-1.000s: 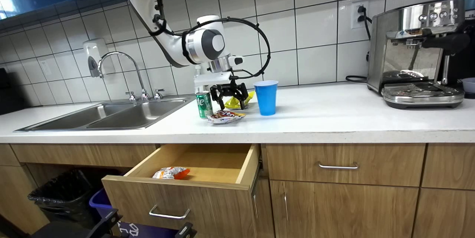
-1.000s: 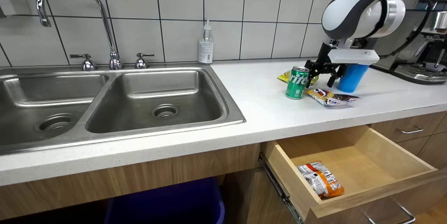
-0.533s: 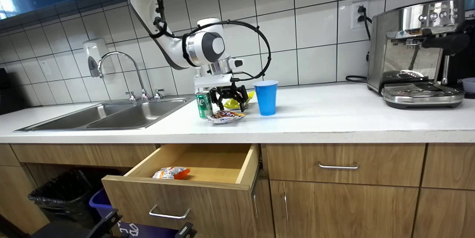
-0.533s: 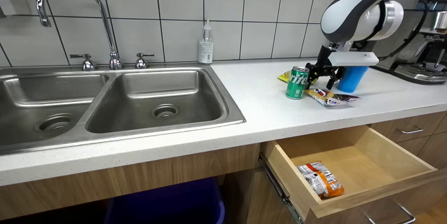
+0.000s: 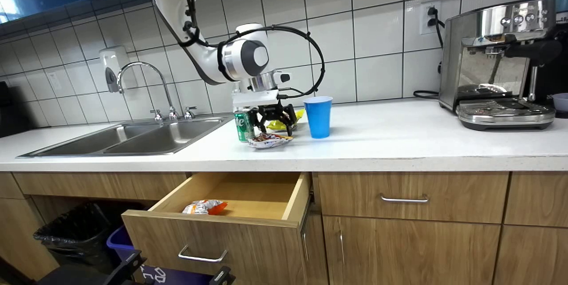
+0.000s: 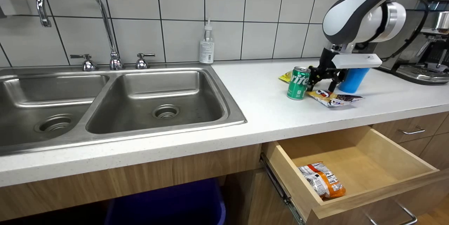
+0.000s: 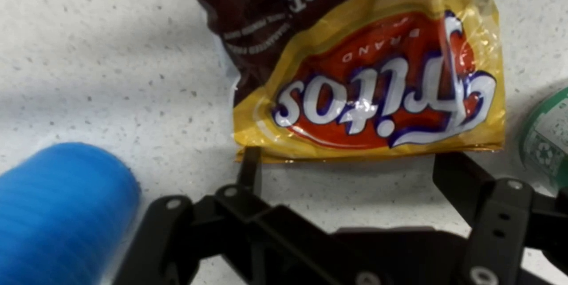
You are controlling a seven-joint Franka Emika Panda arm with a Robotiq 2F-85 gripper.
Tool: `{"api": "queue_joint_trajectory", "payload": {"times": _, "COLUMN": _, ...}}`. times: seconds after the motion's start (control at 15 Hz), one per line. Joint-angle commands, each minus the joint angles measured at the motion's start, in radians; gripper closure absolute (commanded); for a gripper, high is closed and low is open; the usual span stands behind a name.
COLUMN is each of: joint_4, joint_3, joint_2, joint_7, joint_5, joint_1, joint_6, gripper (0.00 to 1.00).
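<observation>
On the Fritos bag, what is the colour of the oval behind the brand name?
The oval is red; it shows best in the wrist view.

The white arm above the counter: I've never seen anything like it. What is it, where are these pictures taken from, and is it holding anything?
It's a robot arm, steered by a person, ending in a black two-fingered gripper. Both exterior views come from cameras standing outside the robot; the wrist view comes from a camera on the arm itself, so things look close. On the counter near the gripper are a Fritos bag, a yellow bag, a green can and a blue cup. Nothing is held: the jaws stand apart at the Fritos bag's edge, though I can't tell whether they touch it. Below, a pulled-out drawer has an orange-and-silver bag inside.
</observation>
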State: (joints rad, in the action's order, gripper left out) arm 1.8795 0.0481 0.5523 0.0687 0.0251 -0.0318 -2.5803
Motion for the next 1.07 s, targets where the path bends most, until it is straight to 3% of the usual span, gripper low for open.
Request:
{"api": "queue_joint_trajectory", "payload": {"times": 0.0, "joint_4": 0.035, "joint_3": -0.018, "joint_2": -0.038, "joint_7": 0.04, "joint_5": 0.003, "joint_1": -0.024, "joint_6": 0.031, "gripper": 0.0}}
{"api": "queue_joint_trajectory", "payload": {"times": 1.0, "joint_4": 0.135, "joint_3": -0.017, "joint_2": -0.111, "joint_7": 0.062, "joint_5": 0.004, "joint_1": -0.028, "joint_6": 0.026, "gripper": 0.0}}
